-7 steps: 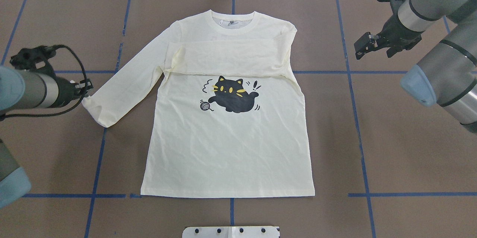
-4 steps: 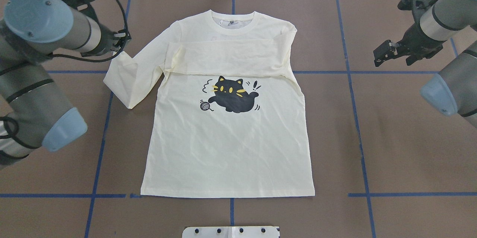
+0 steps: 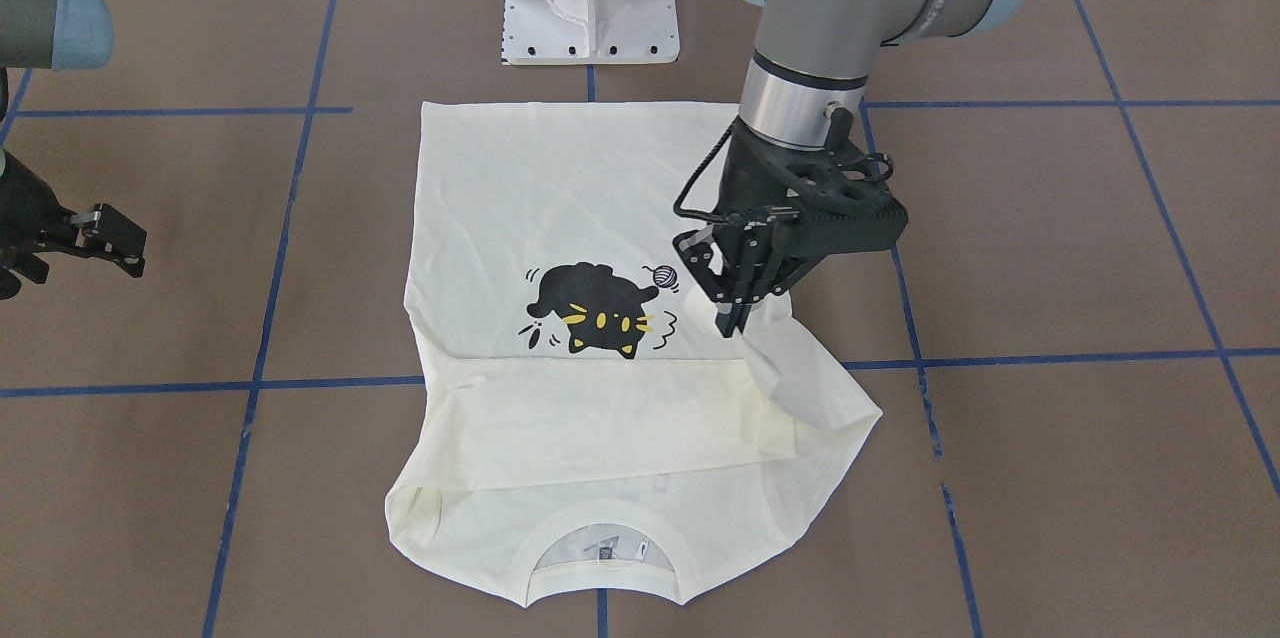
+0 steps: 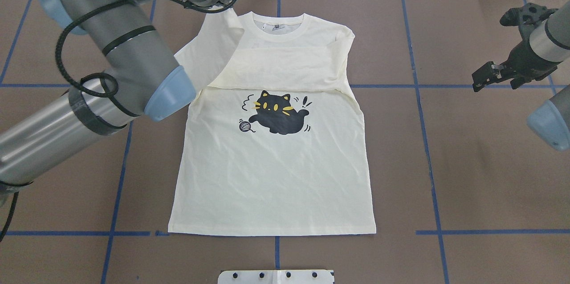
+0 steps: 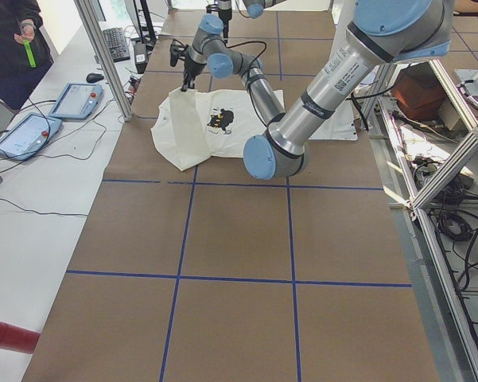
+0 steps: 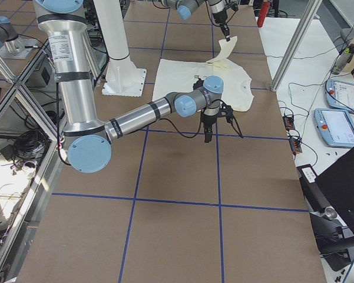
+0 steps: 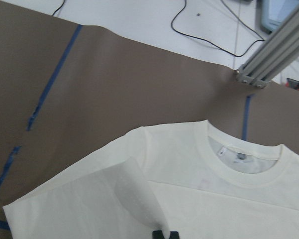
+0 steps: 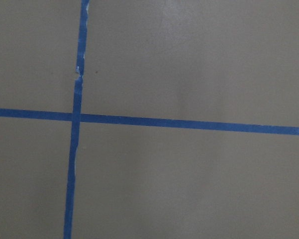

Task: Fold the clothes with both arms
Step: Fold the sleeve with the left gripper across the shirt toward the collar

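Plainly, the cream long-sleeved cotton T-shirt point(image 4: 271, 177) lies flat and print-up in the middle of the brown paper-covered table point(image 4: 467, 164). Its hem is at 6 o'clock, nearest the robot, with the black cat print point(image 4: 276, 117) at the centre. Beyond that, one sleeve point(image 4: 276, 70) is laid across the chest below the collar point(image 4: 279, 34) at 12 o'clock. The shirt looks light, thin and limp, so it should drape and crease wherever it is unsupported and slide easily over the paper. A pinch on a seamed edge such as a cuff, hem corner or shoulder seems the surest hold, since a grab mid-panel would likely bunch it. At 3 o'clock, well apart from the shirt, the grey-and-silver right arm point(image 4: 545, 39) holds the black two-finger right pincer point(image 4: 496, 80) over bare table, fingers apparently spread and empty. Farthest off, at about 11 o'clock, the left arm point(image 4: 124, 43) reaches along the shirt's side with its wrist turned down. The left pincer point(image 3: 735, 323) is clenched on the cuff end of the other sleeve point(image 4: 209, 48), which is raised off the table and hangs in a slack fold beside the collar.
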Motion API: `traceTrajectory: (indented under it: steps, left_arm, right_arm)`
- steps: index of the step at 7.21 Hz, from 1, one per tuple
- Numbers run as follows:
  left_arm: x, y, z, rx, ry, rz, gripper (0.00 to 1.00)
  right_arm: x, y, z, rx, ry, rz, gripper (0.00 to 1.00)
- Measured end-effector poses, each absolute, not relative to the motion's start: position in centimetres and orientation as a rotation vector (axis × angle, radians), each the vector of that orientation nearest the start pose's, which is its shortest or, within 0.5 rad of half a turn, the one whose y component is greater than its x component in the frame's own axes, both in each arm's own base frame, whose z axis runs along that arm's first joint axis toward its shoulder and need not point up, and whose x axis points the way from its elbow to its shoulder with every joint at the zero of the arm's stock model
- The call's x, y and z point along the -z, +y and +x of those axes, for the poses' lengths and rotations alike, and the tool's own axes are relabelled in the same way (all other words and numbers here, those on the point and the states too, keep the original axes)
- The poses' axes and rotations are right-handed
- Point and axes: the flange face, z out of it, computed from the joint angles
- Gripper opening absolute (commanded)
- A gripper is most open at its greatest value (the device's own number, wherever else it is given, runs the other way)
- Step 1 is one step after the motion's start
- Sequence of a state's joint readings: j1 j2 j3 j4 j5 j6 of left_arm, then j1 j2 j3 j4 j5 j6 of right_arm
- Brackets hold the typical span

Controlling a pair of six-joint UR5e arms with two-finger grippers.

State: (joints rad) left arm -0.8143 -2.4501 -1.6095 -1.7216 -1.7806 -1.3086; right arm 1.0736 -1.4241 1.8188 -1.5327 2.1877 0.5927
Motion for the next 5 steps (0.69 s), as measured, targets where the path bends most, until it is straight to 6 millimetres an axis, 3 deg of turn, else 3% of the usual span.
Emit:
traceTrajectory:
  steps: [2, 5]
  left_arm:
    - [-3.5, -61.3, 43.0, 0.382, 1.115, 0.408, 0.0]
    - [-0.2, -63.4, 49.2, 0.423, 1.165, 0.352, 0.0]
  right_arm:
    - [-46.6, -51.8, -19.2, 0.04, -0.735, 0.045, 1.0]
    - [-46.8, -51.8, -19.2, 0.038, -0.733, 0.041, 1.0]
